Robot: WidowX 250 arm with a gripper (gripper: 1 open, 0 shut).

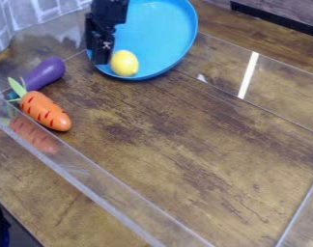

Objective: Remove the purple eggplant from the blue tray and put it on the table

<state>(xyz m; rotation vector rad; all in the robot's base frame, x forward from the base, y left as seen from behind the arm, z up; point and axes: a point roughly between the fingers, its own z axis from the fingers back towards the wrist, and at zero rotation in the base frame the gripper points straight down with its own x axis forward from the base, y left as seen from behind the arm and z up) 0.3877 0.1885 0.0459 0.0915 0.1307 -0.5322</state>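
Purple eggplant lies on the table beside your orange carrot, clear of the blue tray holding the lemon, and your gripper stands closed, holding nothing, at the tray's left rim

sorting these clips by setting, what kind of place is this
Probably a robot test bench in a lab, not a kitchen: a worn wooden table with clear acrylic edging, toy vegetables like the orange carrot, and a black gripper at the blue tray.

No readable text, labels, brands or numbers anywhere.
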